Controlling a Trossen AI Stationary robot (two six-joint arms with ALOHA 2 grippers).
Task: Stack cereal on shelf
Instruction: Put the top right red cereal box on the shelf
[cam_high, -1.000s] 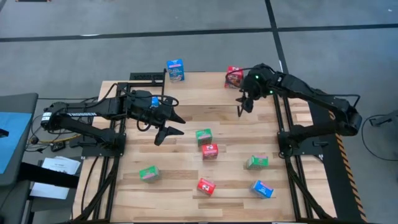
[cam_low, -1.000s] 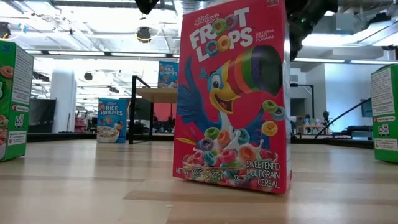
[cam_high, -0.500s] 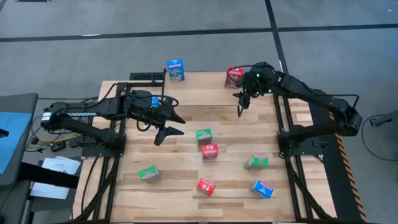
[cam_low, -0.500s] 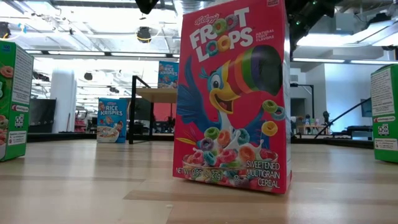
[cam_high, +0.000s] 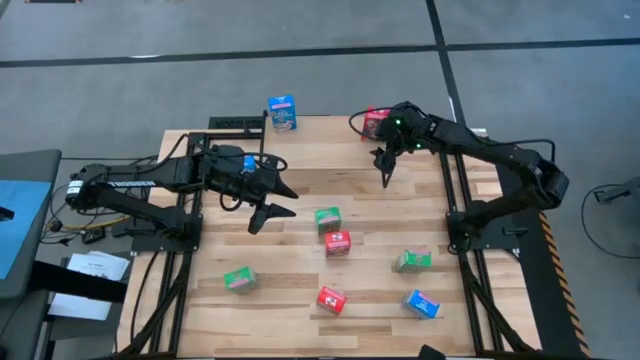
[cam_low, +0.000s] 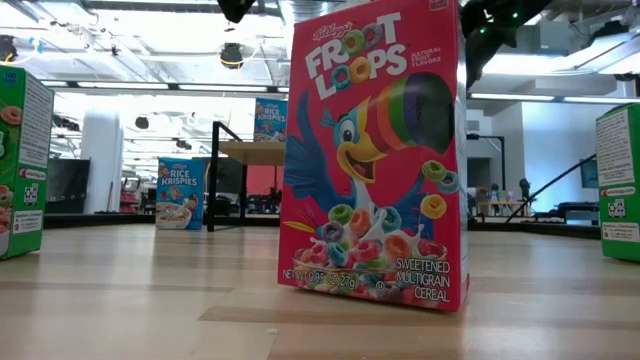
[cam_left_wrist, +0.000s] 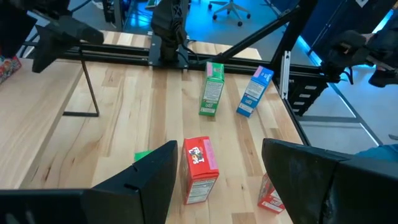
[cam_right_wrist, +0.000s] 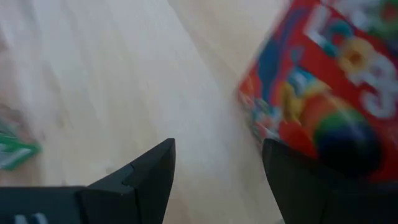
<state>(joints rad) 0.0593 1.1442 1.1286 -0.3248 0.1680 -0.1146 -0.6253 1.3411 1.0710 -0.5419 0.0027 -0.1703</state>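
Small cereal boxes stand scattered on the plank table. One red box (cam_high: 376, 122) stands at the far edge, and my right gripper (cam_high: 386, 175) hangs open and tipped downward just near of it. That box (cam_right_wrist: 317, 93) fills one side of the right wrist view, beside the fingers and not between them. A blue box (cam_high: 282, 113) stands on the shelf (cam_low: 250, 150) at the far edge. My left gripper (cam_high: 275, 203) waits open above mid-table, to the left of a green box (cam_high: 327, 218) and a red box (cam_high: 338, 241).
Nearer boxes: green (cam_high: 239, 279), red (cam_high: 331, 298), green (cam_high: 413, 261), blue (cam_high: 422, 303). A second blue box (cam_low: 180, 192) stands on the table beside the shelf's black leg (cam_left_wrist: 87, 87). In the low view a red box (cam_low: 375, 160) blocks most of the middle.
My right gripper has moved a little toward the table's left and lower, tipping further downward beside the red box at the far edge. Its fingers stay apart. No box has moved.
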